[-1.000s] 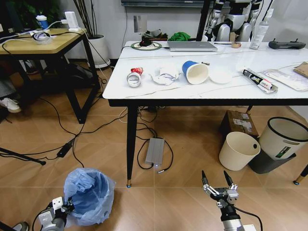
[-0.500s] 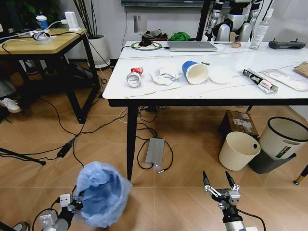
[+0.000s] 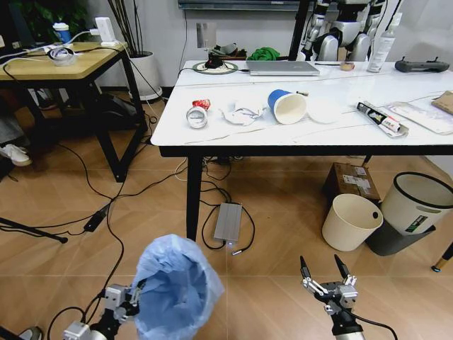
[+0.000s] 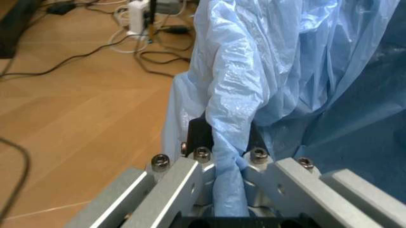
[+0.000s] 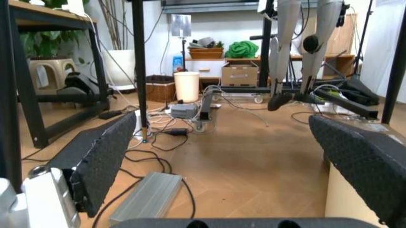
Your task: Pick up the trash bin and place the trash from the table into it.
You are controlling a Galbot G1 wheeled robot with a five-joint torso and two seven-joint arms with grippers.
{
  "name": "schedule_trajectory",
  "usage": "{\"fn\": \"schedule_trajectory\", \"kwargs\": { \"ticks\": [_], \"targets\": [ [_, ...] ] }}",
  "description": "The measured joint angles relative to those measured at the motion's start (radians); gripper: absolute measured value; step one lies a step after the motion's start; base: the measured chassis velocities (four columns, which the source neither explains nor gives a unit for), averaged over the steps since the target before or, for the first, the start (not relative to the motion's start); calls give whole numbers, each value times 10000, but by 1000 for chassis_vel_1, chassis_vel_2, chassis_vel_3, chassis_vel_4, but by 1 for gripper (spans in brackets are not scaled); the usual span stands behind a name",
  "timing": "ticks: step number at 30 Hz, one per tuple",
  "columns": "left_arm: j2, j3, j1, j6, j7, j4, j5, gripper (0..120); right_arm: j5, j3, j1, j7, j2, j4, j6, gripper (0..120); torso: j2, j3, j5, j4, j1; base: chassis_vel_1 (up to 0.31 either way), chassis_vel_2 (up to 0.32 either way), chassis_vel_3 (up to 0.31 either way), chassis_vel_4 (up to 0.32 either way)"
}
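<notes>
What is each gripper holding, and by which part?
The left gripper is shut on the trash bin, pinching the blue bag at its rim. The right gripper is open and holds nothing.

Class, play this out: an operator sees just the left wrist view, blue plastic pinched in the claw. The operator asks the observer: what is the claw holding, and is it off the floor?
Observer: The left claw grips the trash bin by its bag-covered rim; the bin hangs tilted above the floor.
Operator: Where is the trash?
Observer: On the table: a blue paper cup lies on its side, a crushed red can near it.
Operator: And the other arm?
Observer: The right claw sits well above the floor, below table height, open, holding nothing.
</notes>
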Motion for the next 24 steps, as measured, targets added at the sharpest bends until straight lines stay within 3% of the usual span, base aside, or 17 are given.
{"fn": "schedule_trajectory", "kwargs": {
  "ticks": [16, 24],
  "targets": [
    [171, 565, 250, -75, -531, -858, -112, 0, -303, 49, -154, 17, 0, 170, 52, 100, 20, 13, -3, 1, 8, 0, 0, 0, 0],
    [47, 705, 219, -92, -518, -968, -6, 0, -427, 170, -302, 29, 0, 291, 126, 100, 352, 237, -3, 0, 112, 0, 0, 0, 0]
  ]
}}
